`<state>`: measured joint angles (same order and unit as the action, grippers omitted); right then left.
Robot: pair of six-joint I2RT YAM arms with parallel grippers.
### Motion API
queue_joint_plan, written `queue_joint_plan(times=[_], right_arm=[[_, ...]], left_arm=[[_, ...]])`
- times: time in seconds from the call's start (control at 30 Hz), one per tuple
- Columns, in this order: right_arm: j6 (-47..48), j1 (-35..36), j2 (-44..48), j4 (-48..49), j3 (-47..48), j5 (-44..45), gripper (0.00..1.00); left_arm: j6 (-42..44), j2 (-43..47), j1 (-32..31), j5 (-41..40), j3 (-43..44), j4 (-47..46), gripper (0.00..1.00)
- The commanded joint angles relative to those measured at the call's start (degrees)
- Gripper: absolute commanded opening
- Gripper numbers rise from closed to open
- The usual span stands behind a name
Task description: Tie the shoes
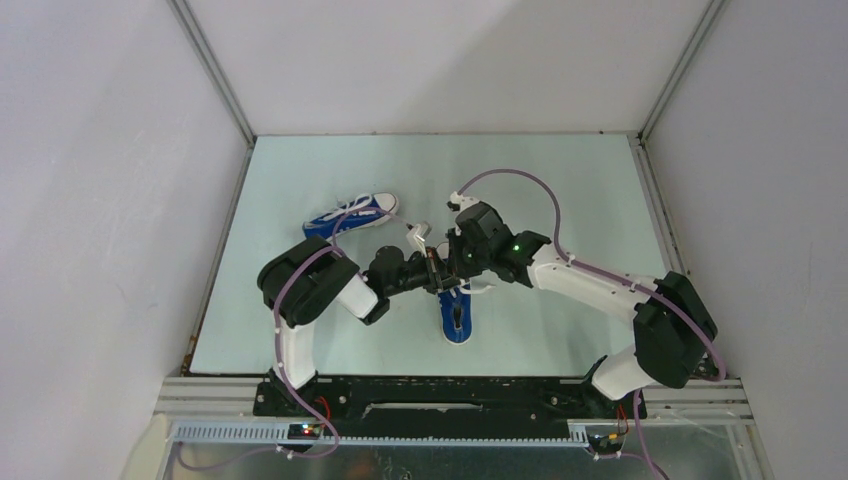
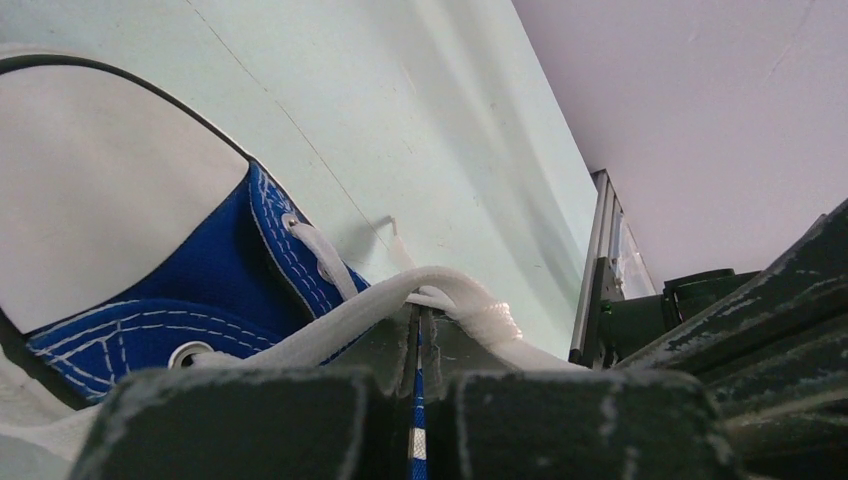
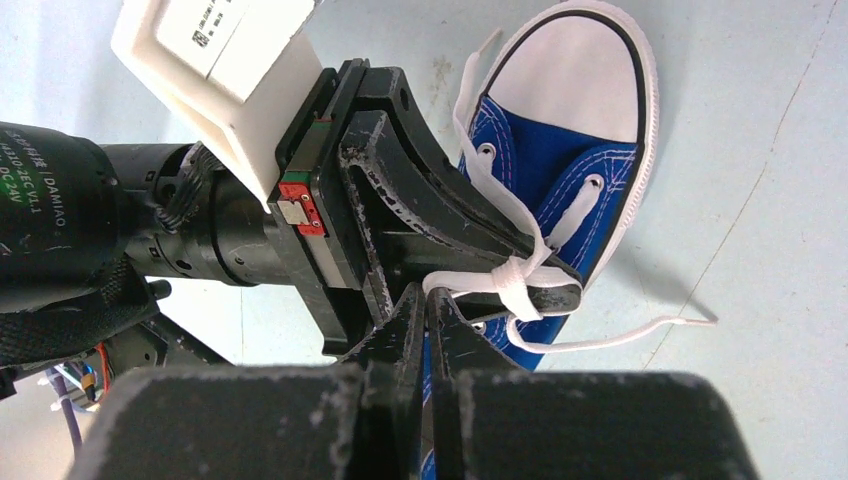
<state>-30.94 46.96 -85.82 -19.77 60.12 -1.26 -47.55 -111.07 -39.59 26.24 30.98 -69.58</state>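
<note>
One blue shoe (image 1: pixel 456 320) lies at mid table, toe toward the back, under both grippers. The second shoe (image 1: pixel 350 215) lies apart at the back left. My left gripper (image 1: pixel 437 272) (image 2: pixel 420 318) is shut, and the white lace (image 2: pixel 330 325) is looped over its fingertips with a knot (image 2: pixel 495 322) beside them. In the right wrist view that loop and knot (image 3: pixel 515 280) wrap the left gripper's fingers (image 3: pixel 460 215) above the shoe (image 3: pixel 545 170). My right gripper (image 1: pixel 452 262) (image 3: pixel 428 295) is shut at the loop's near end, pinching the lace. A loose lace end (image 3: pixel 640 330) trails on the table.
The pale green table (image 1: pixel 560 200) is walled by white panels on three sides. A metal rail (image 2: pixel 600 270) runs along its right edge. The two arms cross closely over the middle shoe, the left wrist's white camera box (image 3: pixel 215 70) close to my right gripper.
</note>
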Motion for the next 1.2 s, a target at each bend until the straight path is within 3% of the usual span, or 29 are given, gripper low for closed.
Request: queue_joint_plan(times=[0.0, 0.17, 0.7, 0.97, 1.17], right_arm=[[-0.6, 1.6, 0.2, 2.6, 3.7, -4.4, 0.0], [-0.2, 1.1, 0.1, 2.5, 3.8, -4.8, 0.02], [2.6, -2.8, 3.1, -1.4, 3.7, -7.4, 0.38], [3.8, -6.0, 7.1, -4.4, 3.3, -6.9, 0.4], [4.0, -12.9, 11.2, -3.3, -2.3, -7.6, 0.38]], left_arm=[[1.1, -0.6, 0.0, -0.9, 1.2, 1.9, 0.0], [0.9, -0.6, 0.0, -0.3, 1.3, 1.3, 0.0], [-1.0, -2.9, 1.1, 1.0, 1.4, -1.7, 0.0], [-1.0, -3.1, 1.0, 1.0, 1.5, -1.6, 0.0], [-0.8, -3.0, 1.0, 1.0, 1.5, -1.5, 0.0]])
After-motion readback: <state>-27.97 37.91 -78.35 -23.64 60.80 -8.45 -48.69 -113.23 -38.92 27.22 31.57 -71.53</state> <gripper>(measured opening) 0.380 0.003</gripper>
